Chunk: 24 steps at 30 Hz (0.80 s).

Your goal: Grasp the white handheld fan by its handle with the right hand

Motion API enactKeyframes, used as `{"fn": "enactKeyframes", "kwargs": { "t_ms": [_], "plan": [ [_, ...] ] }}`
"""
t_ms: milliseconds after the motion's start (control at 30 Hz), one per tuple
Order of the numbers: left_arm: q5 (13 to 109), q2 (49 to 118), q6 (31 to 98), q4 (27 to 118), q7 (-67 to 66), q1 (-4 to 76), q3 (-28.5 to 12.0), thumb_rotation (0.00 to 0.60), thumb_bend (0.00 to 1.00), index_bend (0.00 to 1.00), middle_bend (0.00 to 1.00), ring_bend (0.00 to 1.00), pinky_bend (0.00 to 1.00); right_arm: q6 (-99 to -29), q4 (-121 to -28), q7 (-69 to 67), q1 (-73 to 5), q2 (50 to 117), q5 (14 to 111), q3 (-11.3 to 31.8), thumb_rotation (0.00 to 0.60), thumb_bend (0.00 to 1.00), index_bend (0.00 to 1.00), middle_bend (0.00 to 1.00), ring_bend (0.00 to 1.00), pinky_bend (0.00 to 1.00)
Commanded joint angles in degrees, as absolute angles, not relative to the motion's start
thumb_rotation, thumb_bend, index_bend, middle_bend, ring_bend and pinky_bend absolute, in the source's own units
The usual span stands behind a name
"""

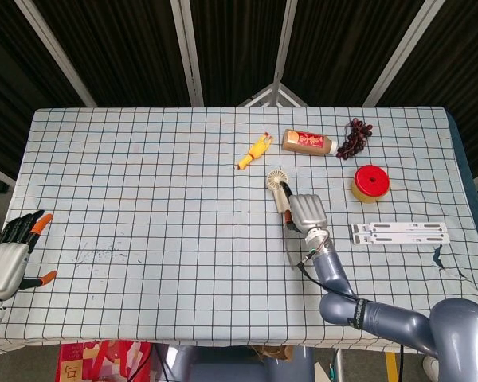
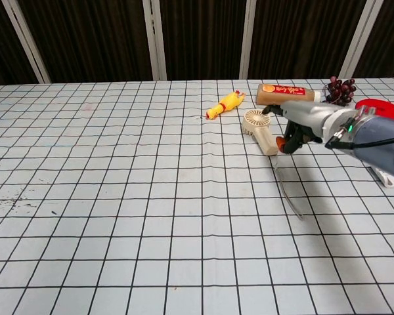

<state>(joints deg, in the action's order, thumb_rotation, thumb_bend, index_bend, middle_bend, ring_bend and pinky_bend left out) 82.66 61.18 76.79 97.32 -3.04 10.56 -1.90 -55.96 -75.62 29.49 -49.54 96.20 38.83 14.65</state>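
The white handheld fan [image 1: 278,180] lies flat on the checked cloth, its round head [image 2: 255,121] pointing away and its handle [image 2: 268,142] pointing toward me. A thin grey strap [image 2: 289,193] trails from the handle's end. My right hand [image 1: 306,213] hovers just right of the handle, palm down. In the chest view the right hand [image 2: 303,121] has its fingers reaching toward the fan's head and its orange-tipped thumb down beside the handle, not closed around it. My left hand [image 1: 8,259] hovers at the table's front left edge, fingers spread, holding nothing.
Behind the fan lie a yellow rubber chicken [image 1: 255,151], a brown bottle [image 1: 308,143] on its side and dark grapes [image 1: 354,138]. A red-lidded tub [image 1: 370,183] and a white folding stand [image 1: 398,233] sit to the right.
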Motion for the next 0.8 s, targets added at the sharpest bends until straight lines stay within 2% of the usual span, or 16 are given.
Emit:
{"fn": "enactKeyframes", "kwargs": {
  "t_ms": [33, 67, 133, 233, 333, 400, 467, 600, 800],
  "plan": [
    [82.70, 61.21, 76.92, 97.29, -3.12, 10.51, -1.89, 0.600, 0.03, 0.00, 0.00, 0.00, 0.00, -61.90, -80.53, 26.74, -48.34, 93.18, 44.90, 16.92, 0.600, 0.65, 0.02, 0.75, 0.74, 0.62],
    [82.68, 61.21, 76.97, 97.28, -3.12, 10.47, -1.88, 0.600, 0.03, 0.00, 0.00, 0.00, 0.00, -63.40, -82.49, 25.98, -47.61, 91.89, 46.75, 17.03, 0.600, 0.65, 0.01, 0.69, 0.68, 0.56],
    [82.61, 61.17, 76.98, 97.31, -2.99, 10.41, -1.85, 0.600, 0.03, 0.00, 0.00, 0.00, 0.00, -65.85, -86.54, 24.98, -45.80, 88.72, 50.24, 16.36, 0.600, 0.65, 0.00, 0.49, 0.47, 0.38],
    [82.76, 61.08, 77.23, 97.22, -2.80, 10.26, -1.79, 0.600, 0.03, 0.00, 0.00, 0.00, 0.00, -69.39, -93.09, 23.97, -41.75, 82.56, 55.52, 13.46, 0.600, 0.61, 0.00, 0.24, 0.19, 0.19],
    [82.99, 61.06, 77.54, 97.14, -2.59, 10.11, -1.71, 0.600, 0.03, 0.00, 0.00, 0.00, 0.00, -72.72, -98.95, 23.32, -36.76, 76.01, 60.32, 8.80, 0.600, 0.53, 0.00, 0.05, 0.02, 0.05],
    [83.36, 61.09, 77.94, 97.07, -2.50, 9.94, -1.63, 0.600, 0.03, 0.00, 0.00, 0.00, 0.00, -76.01, -102.62, 22.60, -32.22, 70.71, 64.64, 4.29, 0.600, 0.50, 0.00, 0.00, 0.00, 0.01],
    [83.79, 61.16, 78.33, 96.88, -2.72, 9.81, -1.51, 0.600, 0.03, 0.00, 0.00, 0.00, 0.00, -79.41, -104.50, 21.49, -27.95, 66.89, 68.04, 0.34, 0.600, 0.47, 0.00, 0.00, 0.00, 0.00],
    [84.23, 61.55, 79.38, 96.57, -3.24, 9.45, -1.55, 0.600, 0.03, 0.00, 0.00, 0.00, 0.00, -86.99, -103.56, 17.25, -19.33, 61.88, 75.05, -6.83, 0.600, 0.45, 0.00, 0.00, 0.00, 0.00],
    [84.74, 62.40, 80.77, 96.09, -5.15, 8.77, -1.31, 0.600, 0.03, 0.00, 0.00, 0.00, 0.00, -94.70, -95.98, 8.41, -10.59, 61.36, 81.79, -11.50, 0.600, 0.44, 0.00, 0.00, 0.00, 0.00]
  ]
}}
